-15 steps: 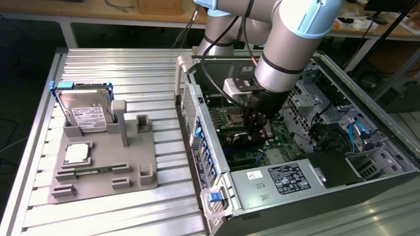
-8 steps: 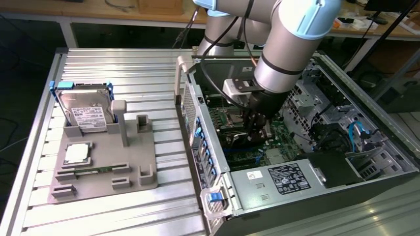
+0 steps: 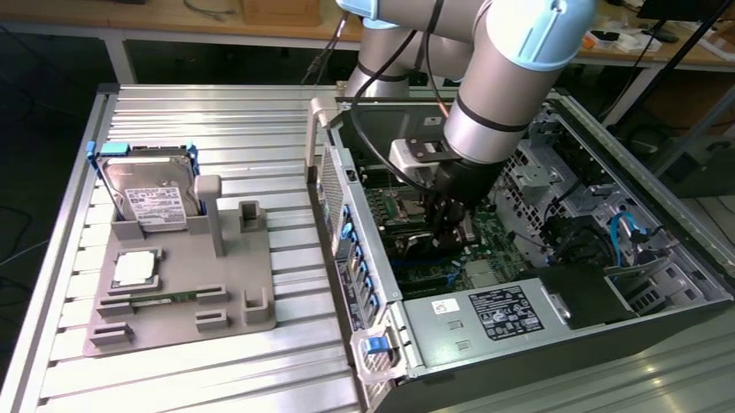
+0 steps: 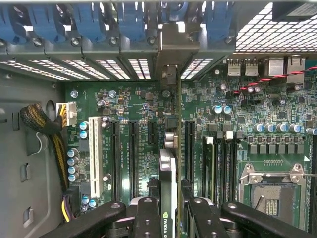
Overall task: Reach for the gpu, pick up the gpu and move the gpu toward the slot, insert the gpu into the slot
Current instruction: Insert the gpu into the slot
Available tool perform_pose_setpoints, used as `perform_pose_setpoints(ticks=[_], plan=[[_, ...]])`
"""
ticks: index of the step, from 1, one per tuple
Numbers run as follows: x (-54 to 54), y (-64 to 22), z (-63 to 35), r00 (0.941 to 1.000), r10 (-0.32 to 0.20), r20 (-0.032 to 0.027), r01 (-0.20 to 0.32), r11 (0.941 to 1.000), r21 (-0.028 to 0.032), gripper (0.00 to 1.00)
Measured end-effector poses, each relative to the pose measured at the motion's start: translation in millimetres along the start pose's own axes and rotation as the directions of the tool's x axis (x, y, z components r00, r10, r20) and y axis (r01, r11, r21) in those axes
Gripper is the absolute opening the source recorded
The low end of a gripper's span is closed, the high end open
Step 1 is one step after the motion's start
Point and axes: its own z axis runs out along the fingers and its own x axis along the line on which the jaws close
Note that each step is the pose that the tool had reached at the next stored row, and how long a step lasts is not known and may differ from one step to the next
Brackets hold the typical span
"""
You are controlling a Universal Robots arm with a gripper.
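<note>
The hand (image 4: 168,218) is clenched on the gpu (image 4: 168,168), holding it edge-on above the green motherboard (image 4: 138,104) inside the open computer case (image 3: 379,258). Its silvery bracket faces the case's rear vents, evidently to line up with the slot (image 4: 189,148) just beside it.

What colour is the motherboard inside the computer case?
Green; the motherboard shows best in the wrist view.

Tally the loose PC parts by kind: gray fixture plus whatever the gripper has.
hard drive: 1
processor: 1
memory stick: 1
gpu: 1, held edge-on in the gripper over the motherboard
Total: 4
</note>
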Motion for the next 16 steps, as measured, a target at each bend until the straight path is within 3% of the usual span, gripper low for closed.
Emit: perform_pose_setpoints(ticks=[16], plan=[[-0.1,1.0,2.0,1.0,0.0,0.0003,0.0,1.0,0.0001,0.27]])
